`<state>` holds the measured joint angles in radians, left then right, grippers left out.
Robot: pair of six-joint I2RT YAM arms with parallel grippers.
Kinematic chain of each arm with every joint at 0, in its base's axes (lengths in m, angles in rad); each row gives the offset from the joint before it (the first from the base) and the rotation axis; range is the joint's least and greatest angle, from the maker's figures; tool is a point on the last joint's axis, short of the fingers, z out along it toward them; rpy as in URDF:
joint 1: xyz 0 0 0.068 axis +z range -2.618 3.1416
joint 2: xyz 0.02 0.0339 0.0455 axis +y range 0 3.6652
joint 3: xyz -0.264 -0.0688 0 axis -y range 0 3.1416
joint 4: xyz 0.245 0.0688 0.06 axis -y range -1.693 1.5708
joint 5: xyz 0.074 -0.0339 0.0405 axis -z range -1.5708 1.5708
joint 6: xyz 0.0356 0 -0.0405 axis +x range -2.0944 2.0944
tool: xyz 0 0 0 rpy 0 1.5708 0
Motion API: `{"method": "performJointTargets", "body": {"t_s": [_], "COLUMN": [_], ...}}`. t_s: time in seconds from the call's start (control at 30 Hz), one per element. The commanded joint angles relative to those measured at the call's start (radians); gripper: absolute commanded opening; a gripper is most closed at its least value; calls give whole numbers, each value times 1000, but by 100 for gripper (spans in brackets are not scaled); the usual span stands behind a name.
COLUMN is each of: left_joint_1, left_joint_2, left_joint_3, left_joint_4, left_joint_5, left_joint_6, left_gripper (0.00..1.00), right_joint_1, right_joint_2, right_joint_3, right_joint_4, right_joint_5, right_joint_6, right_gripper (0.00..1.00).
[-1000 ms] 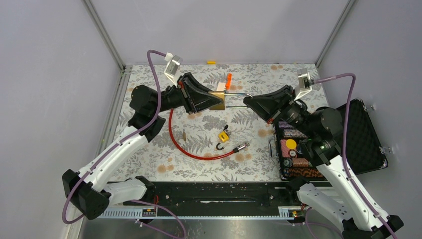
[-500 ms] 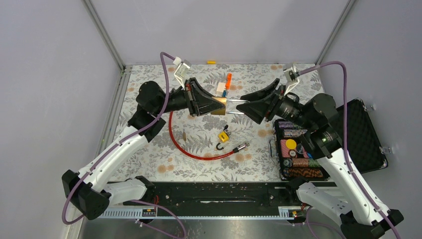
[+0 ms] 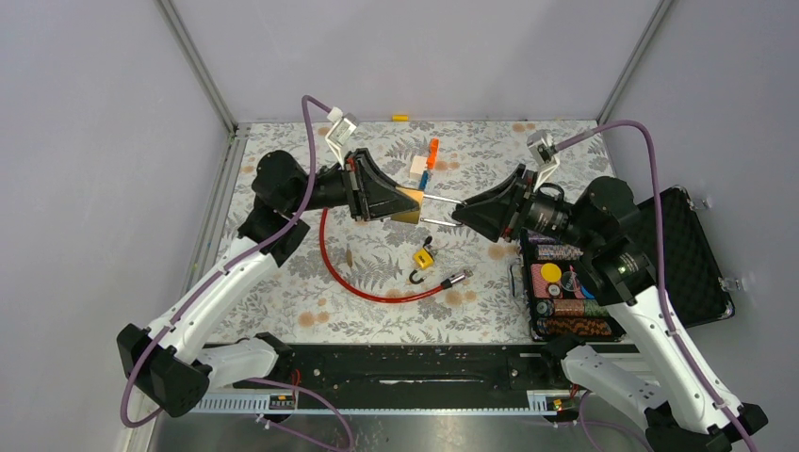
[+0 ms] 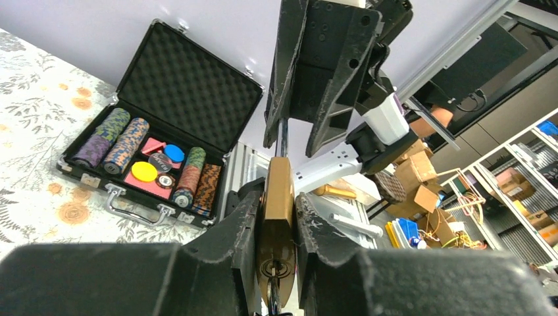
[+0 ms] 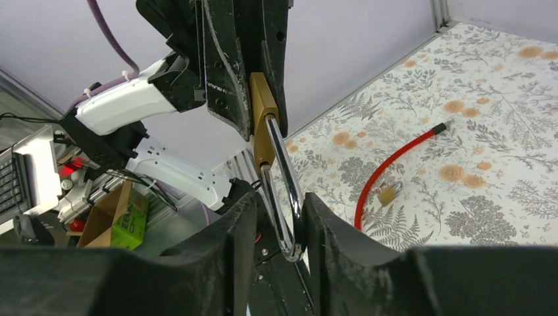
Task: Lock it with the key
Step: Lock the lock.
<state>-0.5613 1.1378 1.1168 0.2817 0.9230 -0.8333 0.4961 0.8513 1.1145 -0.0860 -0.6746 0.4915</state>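
My left gripper [image 3: 413,200] is shut on the body of a brass padlock [image 3: 408,201], held above the table's far middle. In the left wrist view the padlock [image 4: 279,191] sits upright between the pads, with the key [image 4: 273,297] in the keyhole on its near end. Its long steel shackle [image 3: 438,209] points right into my right gripper [image 3: 459,215]. In the right wrist view the shackle's loop [image 5: 284,197] lies between that gripper's [image 5: 279,201] fingers. It touches the right finger and a gap shows at the left one, so the jaws are open around it.
A small padlock with a yellow cover [image 3: 424,256] and a red cable [image 3: 358,282] lie on the fern-patterned table below the held lock. An open black case of poker chips [image 3: 660,264] stands at the right. An orange piece [image 3: 432,151] lies at the back.
The right gripper went from shut on the shackle to open around it, and its wrist rolled. Both arms sank slightly, and the shackle now slants down to the right.
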Motion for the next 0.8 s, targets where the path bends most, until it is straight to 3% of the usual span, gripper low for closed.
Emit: {"method": "performJointTargets", "body": {"t_s": [0.0,0.07,0.2,0.6,0.77], "left_joint_1": [9,9,1,-183,-213], "left_joint_2": [-48,-53,-49,12,57], "left_joint_3": [65,68,72,26,61], "left_joint_4": [161,152,162,92,71], "left_joint_5": [32,28,23,-126,-130], "left_joint_6": [-65,-60,-81,-8,7], "left_gripper": [0,0,0,0,0], "right_joint_1": [-5,-6,-6,-3,15], "right_joint_2": [-12,-15,-20,74,105], "right_joint_3": [32,16,-31,-100,-98], "right_joint_4": [5,29,152,482,494], "right_joint_5": [-60,-73,-101,-99,-89], "right_joint_6": [2,17,103,354,358], "right_gripper": [37,30,1,0,0]}}
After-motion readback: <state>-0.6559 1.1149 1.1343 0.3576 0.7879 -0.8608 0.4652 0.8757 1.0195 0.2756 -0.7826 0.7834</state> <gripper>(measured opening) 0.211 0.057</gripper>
